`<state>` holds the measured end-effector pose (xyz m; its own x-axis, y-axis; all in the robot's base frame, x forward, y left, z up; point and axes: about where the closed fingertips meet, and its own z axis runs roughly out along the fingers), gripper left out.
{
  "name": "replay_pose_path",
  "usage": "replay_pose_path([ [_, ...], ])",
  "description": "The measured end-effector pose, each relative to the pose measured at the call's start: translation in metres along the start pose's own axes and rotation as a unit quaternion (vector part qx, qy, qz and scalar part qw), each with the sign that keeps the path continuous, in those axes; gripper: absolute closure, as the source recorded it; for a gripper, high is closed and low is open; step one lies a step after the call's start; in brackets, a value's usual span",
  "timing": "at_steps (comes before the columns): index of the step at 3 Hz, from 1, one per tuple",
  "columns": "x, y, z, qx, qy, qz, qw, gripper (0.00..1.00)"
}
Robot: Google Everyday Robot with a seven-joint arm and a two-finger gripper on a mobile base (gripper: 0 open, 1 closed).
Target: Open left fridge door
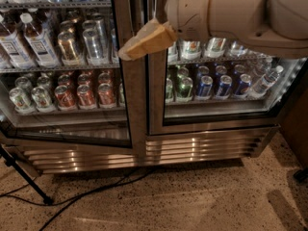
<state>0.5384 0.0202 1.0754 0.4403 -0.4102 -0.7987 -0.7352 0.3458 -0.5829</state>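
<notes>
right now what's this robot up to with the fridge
The robot's arm reaches in from the upper right. Its gripper hangs in front of the steel upright where the two doors of the fridge meet, at the inner edge of the left fridge door. That door's bottom edge looks angled out from the base, so it seems slightly ajar, not swung wide. The right door looks closed. Whether the gripper has hold of anything cannot be told.

The left fridge door [135, 109] is showing satin brushed steel around glossy clear glass. The gripper [146, 42], hanging before that door's upper right frame, is presenting matt tan plastic; the arm shell [216, 8] beside it is dull smooth beige.
</notes>
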Motion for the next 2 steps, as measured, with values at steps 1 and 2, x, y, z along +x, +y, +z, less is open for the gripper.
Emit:
replay_pose_path([
  [1, -0.014, -0.021, -0.062, 0.085, 0.098, -0.064, 0.9895, 0.0],
  [2, -0.032, -0.036, -0.129, 0.164, 0.187, -0.108, 0.9627, 0.0],
])
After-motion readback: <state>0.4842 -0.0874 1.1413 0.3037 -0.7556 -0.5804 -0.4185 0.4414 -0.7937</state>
